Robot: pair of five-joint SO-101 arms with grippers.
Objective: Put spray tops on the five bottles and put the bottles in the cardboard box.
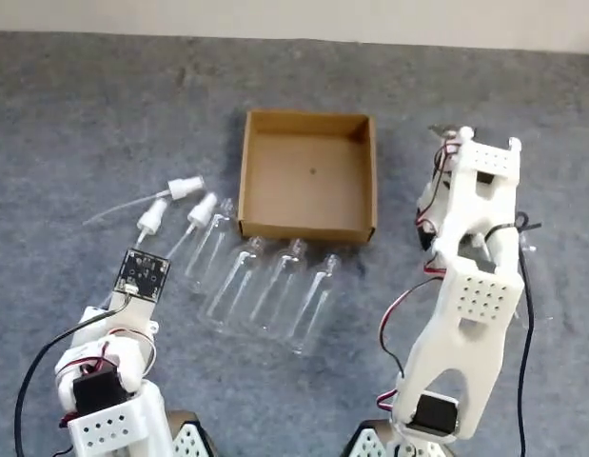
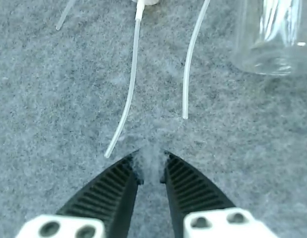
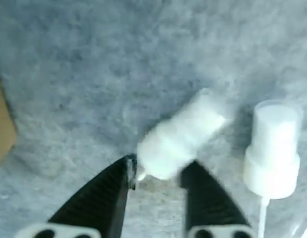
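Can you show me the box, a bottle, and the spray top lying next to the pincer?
Box (image 1: pixel 308 176), high view, on its bare brown floor.
Bottle (image 2: pixel 272 39), left wrist view, on its clear body.
Spray top (image 3: pixel 180 134), right wrist view, on the middle of its white body.

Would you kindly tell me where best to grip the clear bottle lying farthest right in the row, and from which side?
Likely the bottle across the middle of its long body, coming down from above. It lies flat, neck toward the box, with bare mat on its outer side; its neighbour lies close on the other.
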